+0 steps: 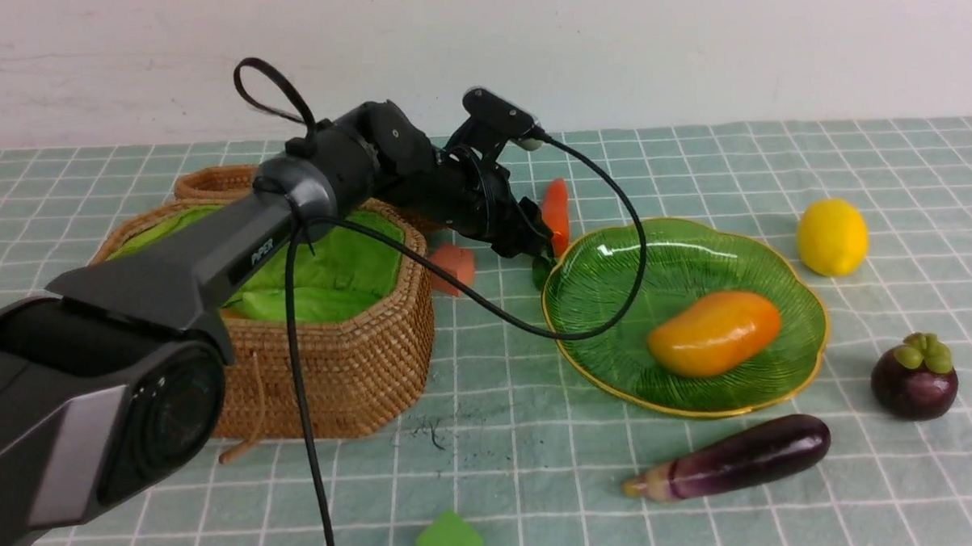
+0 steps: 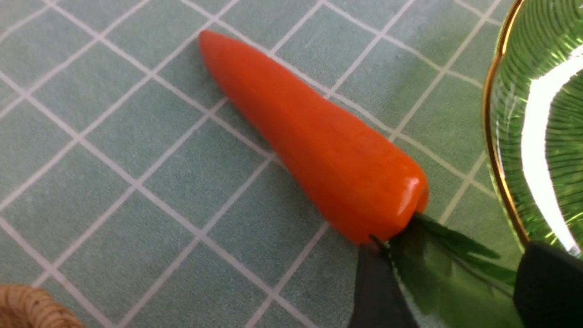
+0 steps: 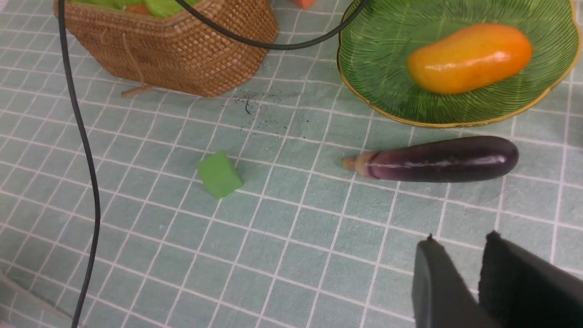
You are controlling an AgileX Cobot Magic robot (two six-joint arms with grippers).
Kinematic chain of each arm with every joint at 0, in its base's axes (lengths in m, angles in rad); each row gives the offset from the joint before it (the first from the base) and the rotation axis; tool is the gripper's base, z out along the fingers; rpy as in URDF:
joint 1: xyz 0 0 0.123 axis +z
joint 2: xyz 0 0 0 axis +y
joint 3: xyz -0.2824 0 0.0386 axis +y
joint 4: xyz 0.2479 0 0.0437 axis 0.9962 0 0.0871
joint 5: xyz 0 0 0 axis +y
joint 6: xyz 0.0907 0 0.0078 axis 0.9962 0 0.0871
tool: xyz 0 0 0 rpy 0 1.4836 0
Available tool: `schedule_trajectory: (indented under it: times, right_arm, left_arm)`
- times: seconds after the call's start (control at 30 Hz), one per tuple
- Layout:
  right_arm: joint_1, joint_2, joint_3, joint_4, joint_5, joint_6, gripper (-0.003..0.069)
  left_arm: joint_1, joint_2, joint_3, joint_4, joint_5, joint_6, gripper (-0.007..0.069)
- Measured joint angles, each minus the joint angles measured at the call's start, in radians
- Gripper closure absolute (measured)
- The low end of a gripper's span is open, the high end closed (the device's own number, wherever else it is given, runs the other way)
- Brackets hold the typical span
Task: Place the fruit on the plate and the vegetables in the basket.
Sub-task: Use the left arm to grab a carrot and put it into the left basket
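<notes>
The orange carrot [image 2: 314,136] lies on the cloth beside the green plate [image 1: 616,301], its green leaves [image 2: 451,259] toward my left gripper [image 2: 455,246]. That gripper [image 1: 538,251] is open, its fingers either side of the leaves. A mango [image 1: 714,334] lies on the plate. On the cloth are the lemon [image 1: 832,237], the mangosteen [image 1: 914,379] and the purple eggplant [image 1: 735,458]. The wicker basket [image 1: 360,358] with green lining stands left. My right gripper [image 3: 462,238] hovers near the eggplant [image 3: 437,159], open by a narrow gap and holding nothing.
An orange cube [image 1: 453,266] sits between the basket and the carrot. A green cube [image 1: 449,541] lies near the front edge. My left arm's black cable [image 1: 616,301] hangs across the plate's near-left part. A white wall closes the back.
</notes>
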State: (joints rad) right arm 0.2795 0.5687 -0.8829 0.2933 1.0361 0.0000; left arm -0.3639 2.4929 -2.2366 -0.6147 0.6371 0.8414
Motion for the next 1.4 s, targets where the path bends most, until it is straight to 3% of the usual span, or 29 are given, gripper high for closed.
schedule_trajectory:
  times: [0.8,1.1,1.4]
  right_arm:
    - [0.000,0.000,0.001,0.008,0.001,0.000,0.0498]
    - [0.000,0.000,0.001,0.008,-0.002,0.000,0.0498]
    - [0.000,0.000,0.001,0.010,-0.002,0.000,0.0498]
  left_arm:
    - [0.000,-0.025,0.000,-0.040,0.021,-0.005,0.0197]
    - [0.000,0.005,0.000,-0.057,0.001,-0.045,0.0125]
    - [0.000,0.016,0.000,-0.058,-0.024,-0.045,0.0106]
